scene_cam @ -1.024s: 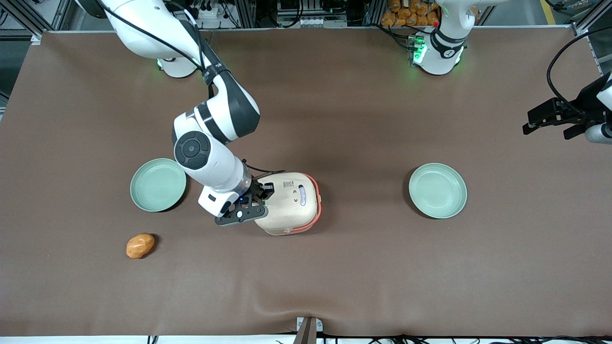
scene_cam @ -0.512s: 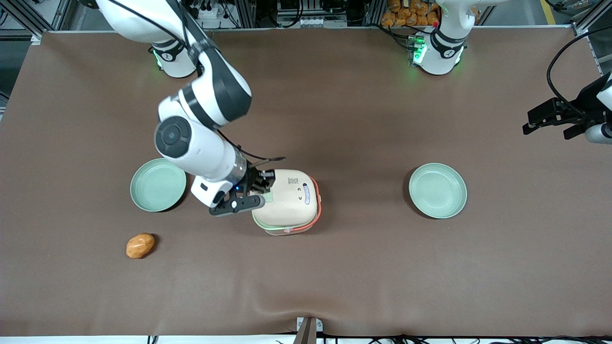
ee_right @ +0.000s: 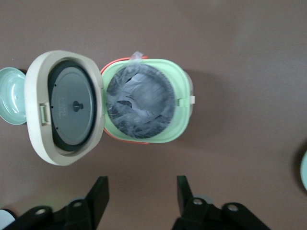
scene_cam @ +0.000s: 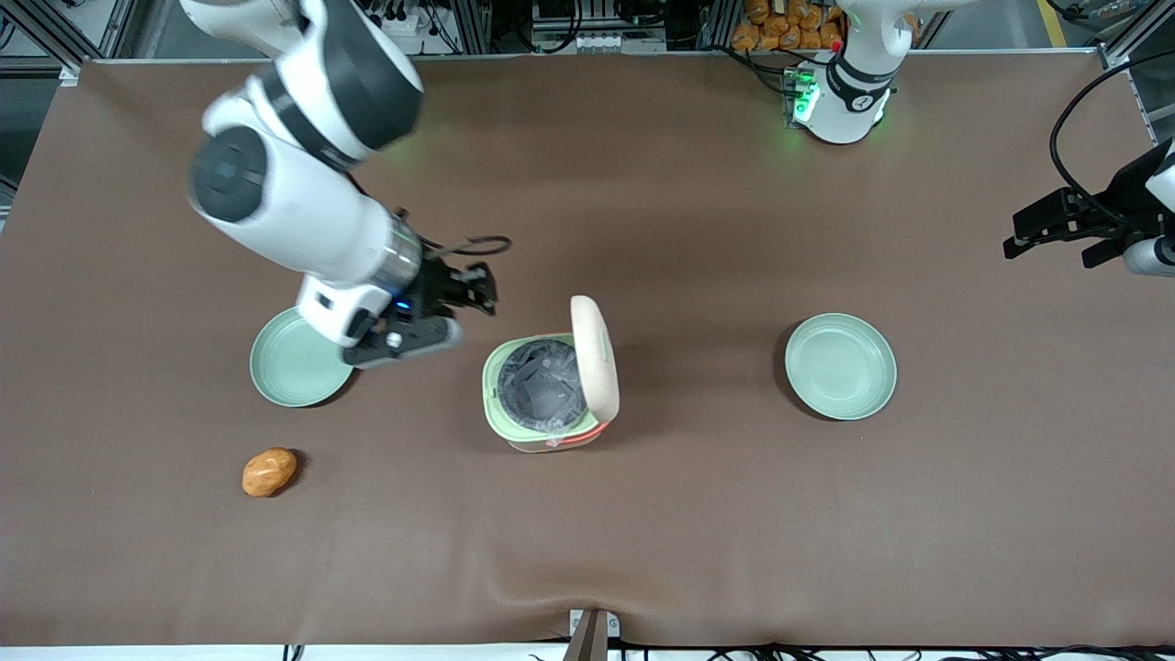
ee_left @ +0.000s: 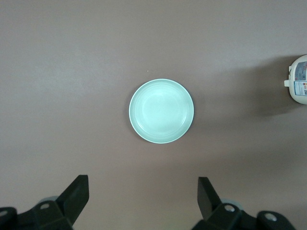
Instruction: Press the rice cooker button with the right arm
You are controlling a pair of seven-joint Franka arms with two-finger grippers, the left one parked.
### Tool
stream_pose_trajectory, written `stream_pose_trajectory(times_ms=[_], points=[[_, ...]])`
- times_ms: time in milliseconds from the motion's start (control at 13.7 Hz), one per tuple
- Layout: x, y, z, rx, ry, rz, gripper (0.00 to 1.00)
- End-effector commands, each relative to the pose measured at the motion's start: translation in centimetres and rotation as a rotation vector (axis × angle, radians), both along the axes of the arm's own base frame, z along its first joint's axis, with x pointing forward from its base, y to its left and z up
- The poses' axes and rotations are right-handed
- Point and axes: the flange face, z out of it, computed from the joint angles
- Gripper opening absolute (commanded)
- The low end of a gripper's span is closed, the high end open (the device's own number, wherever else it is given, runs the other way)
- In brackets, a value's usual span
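The rice cooker (scene_cam: 500, 408) stands mid-table with its cream lid (scene_cam: 595, 358) swung up and open, showing the pale green rim and the grey inner pot (scene_cam: 542, 384). The right wrist view shows the cooker (ee_right: 180, 76), the pot (ee_right: 139, 103) and the lid's grey underside (ee_right: 64, 108). I cannot see the mint-green button pad; only a small catch (ee_right: 44, 114) shows on the lid's free edge. The right arm's gripper (scene_cam: 479, 286) is open and empty. It is raised clear of the cooker, toward the working arm's end, with its fingers (ee_right: 98, 191) spread over bare table.
A mint-green plate (scene_cam: 289, 376) lies partly under the right arm's wrist, also showing in the right wrist view (ee_right: 12, 93). A second plate (scene_cam: 840, 365) lies toward the parked arm's end and shows in the left wrist view (ee_left: 161, 111). An orange-brown lump (scene_cam: 269, 471) lies nearer the front camera.
The gripper was on the closed lid's edge. The lid has sprung open, and the arm has lifted and drawn back toward the working arm's end.
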Motion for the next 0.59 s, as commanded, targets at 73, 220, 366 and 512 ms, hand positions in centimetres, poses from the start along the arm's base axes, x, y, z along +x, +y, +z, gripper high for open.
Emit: stream_pose_trajectory(times_ms=[73,220,366,512], points=[[-2.1,-7.7,6.0,-0.094,-0.024,0.013,1.0],[-2.7,-13.3,7.9,-0.115,0.02,-0.031,1.0],[-2.8,-18.1,8.2,-0.165,0.055,-0.092,1.0],[-3.4,-21.9,8.3,-0.249,0.054,-0.145,1.0]])
